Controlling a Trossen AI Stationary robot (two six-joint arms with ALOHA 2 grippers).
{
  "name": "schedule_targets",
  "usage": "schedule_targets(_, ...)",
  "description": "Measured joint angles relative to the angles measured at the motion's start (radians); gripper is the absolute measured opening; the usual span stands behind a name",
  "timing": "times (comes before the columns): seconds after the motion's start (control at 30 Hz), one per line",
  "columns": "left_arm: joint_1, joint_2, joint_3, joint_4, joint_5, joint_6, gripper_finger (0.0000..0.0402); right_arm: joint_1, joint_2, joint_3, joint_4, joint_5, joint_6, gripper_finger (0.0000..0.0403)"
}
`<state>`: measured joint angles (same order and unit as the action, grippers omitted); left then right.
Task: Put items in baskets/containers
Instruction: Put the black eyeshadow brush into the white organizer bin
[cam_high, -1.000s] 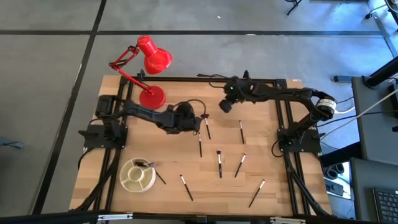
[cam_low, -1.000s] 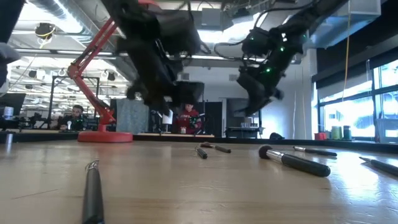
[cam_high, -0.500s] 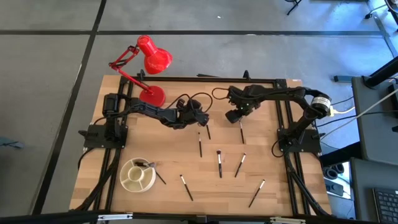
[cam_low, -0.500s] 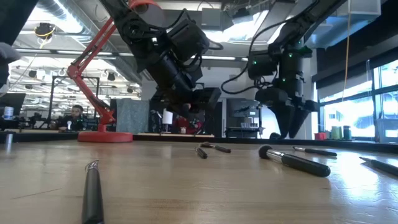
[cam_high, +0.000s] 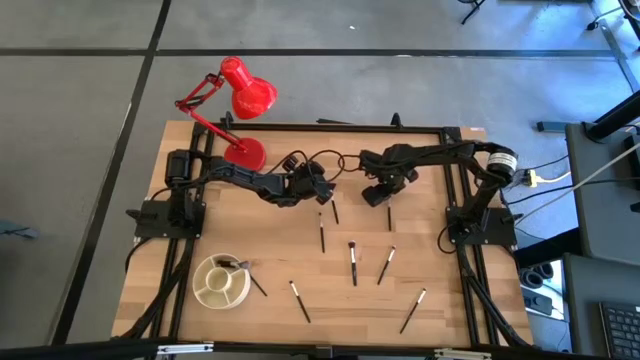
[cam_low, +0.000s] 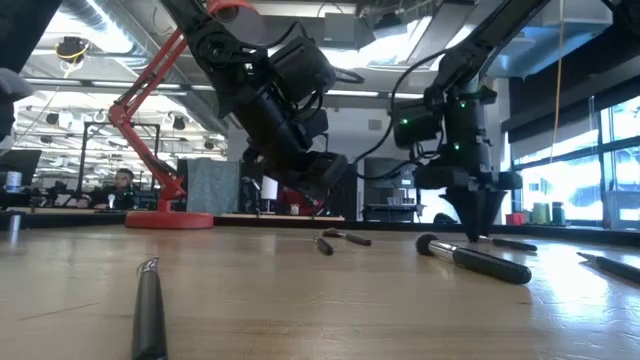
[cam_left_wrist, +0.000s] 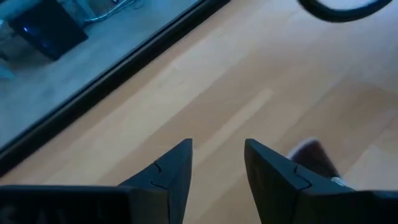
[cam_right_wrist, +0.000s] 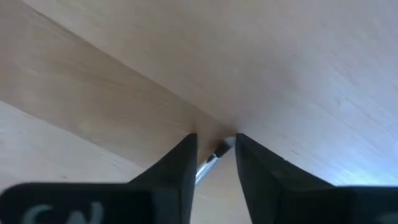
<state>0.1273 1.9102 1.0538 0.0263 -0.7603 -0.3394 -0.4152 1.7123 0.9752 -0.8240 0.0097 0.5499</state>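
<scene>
1. Beside the red lamp, at the far side of the worktop, both arms reach inward; the cream dish sits well apart at the near left corner with one brush already lying across it.
2. Right gripper is down at the wood with its jaws partly open either side of a makeup brush; it has no hold on it yet.
3. Left gripper hangs low nearer the lamp, jaws apart and empty, another brush tip just beside one finger.
4. To do this well, I would keep the right jaws square across the handle, close fully, and lift straight up before swinging toward the dish.
5. Several brushes lie scattered between the arms and the dish.
</scene>
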Motion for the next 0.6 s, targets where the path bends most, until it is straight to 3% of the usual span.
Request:
schedule_targets(0.23,0.002,0.002,0.000,-0.025,-0.058,0.043,0.0143,0.000,0.000,0.000,0.018,-0.032,0.010,0.0014)
schedule_targets(0.4,0.020,0.002,0.000,-0.047,-0.090,0.071,0.0143,0.004,0.000,0.011,0.018,-0.028,-0.003,0.0010)
schedule_targets(0.6,0.039,0.002,-0.001,-0.091,0.004,0.040,0.0143,0.005,-0.063,0.096,0.068,-0.029,-0.029,0.0004)
